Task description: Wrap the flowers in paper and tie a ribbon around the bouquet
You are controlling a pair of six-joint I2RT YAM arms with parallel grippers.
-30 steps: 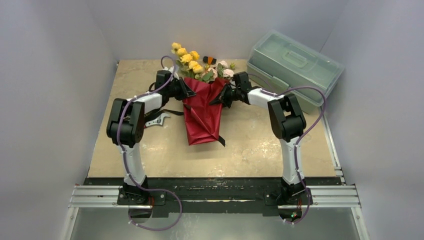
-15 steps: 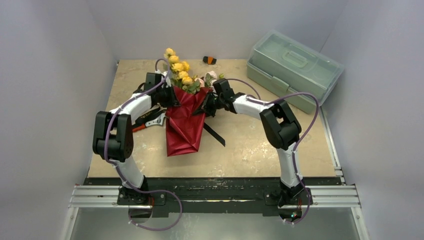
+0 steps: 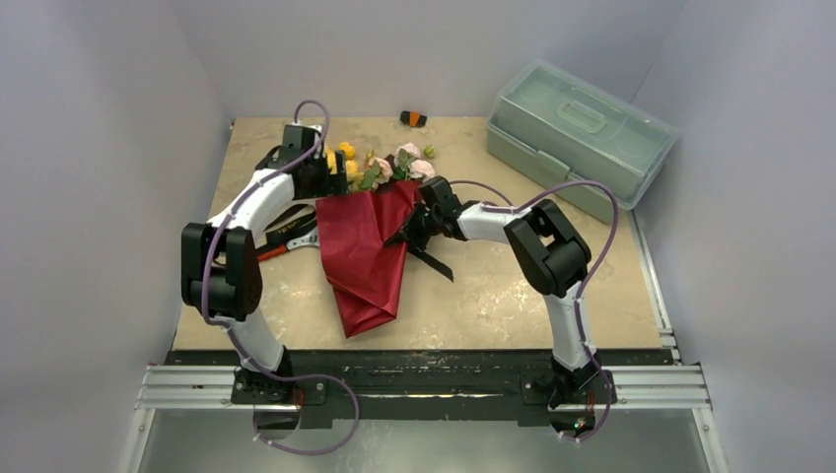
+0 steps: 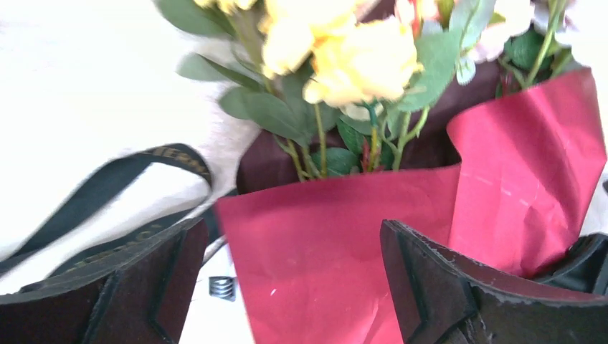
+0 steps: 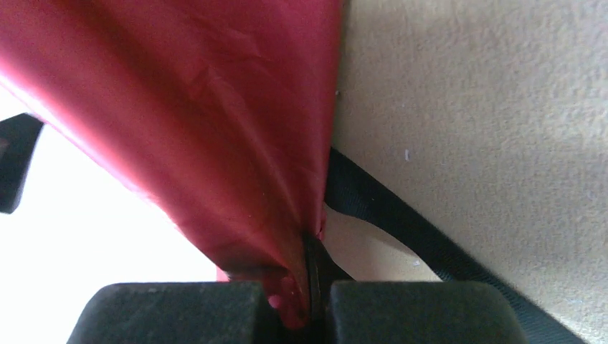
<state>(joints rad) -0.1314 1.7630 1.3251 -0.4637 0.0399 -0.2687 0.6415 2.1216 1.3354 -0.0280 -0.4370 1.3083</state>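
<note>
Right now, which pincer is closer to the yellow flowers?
Left. The left pincer stands open right beside the yellow flowers; the right pincer is shut on the paper's opposite edge, farther away.

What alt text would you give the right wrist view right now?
The right claw is shut on a pinched edge of the dark red paper, which fans upward across the left. A black ribbon lies on the beige table to the right.

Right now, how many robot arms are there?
2: the left arm at the flowers' left side, the right arm at the red paper's right edge.
</note>
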